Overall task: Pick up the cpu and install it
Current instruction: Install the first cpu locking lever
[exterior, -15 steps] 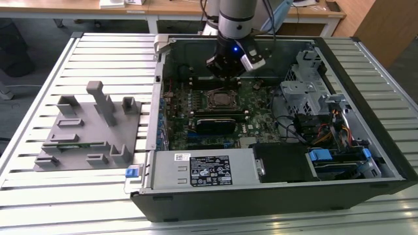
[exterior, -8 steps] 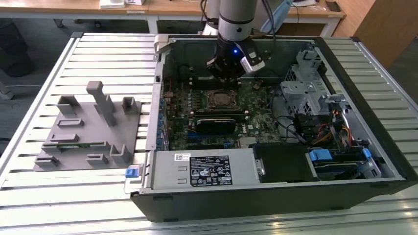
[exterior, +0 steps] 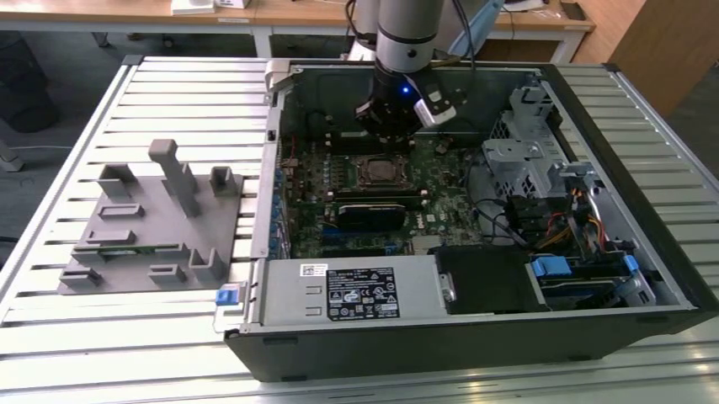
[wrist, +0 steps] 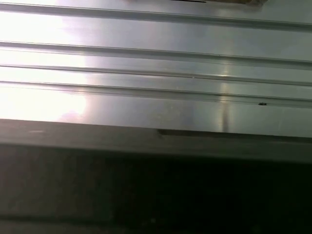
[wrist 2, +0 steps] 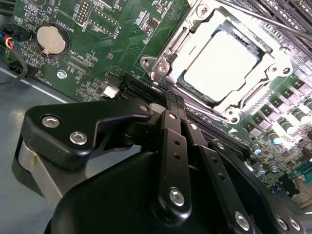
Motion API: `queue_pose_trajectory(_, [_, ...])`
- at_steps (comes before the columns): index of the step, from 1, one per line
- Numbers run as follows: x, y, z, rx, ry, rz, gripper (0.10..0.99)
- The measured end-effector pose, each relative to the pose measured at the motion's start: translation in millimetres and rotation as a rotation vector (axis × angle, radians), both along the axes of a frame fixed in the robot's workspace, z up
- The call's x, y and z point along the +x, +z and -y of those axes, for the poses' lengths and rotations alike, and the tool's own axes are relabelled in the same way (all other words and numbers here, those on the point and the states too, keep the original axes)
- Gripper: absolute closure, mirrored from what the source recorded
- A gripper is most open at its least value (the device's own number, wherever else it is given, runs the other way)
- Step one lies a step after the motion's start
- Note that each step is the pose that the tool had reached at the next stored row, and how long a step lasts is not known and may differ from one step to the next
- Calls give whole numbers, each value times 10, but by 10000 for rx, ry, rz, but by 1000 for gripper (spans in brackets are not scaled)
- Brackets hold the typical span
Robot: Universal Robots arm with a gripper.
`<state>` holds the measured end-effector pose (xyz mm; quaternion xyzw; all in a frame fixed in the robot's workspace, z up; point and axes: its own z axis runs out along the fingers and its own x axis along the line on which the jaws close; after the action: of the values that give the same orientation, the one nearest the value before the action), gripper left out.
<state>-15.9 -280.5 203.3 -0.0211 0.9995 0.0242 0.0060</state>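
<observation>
**Fingers together, cpu lying in its socket**

In the second wrist view the gripper (wrist 2: 174,100) stands nearest. Its two black fingers (wrist 2: 175,131) are drawn together at the tips with nothing between them. The tips hang just beside a corner of the metal socket frame (wrist 2: 161,66). Whether they touch the motherboard (wrist 2: 122,44) cannot be told.

Beyond them the cpu (wrist 2: 220,62) lies flat inside the frame, shiny top up, apart from the fingers. It is square, so it has no long axis, and its edges run parallel to the frame's sides.

In the exterior view the gripper (exterior: 391,126) hangs inside the open computer case (exterior: 629,278), which rests on a slatted table (exterior: 180,101).
</observation>
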Motion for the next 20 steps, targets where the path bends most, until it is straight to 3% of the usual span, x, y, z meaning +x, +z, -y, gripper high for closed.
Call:
queue_pose_trajectory(2, [2, -1, -1, -31, 1, 0, 980])
queue_pose_trajectory(8, [3, -10, 0, -303, 1, -2, 980])
queue_pose_trajectory(20, [7, -53, -4, -362, 2, -32, 980])
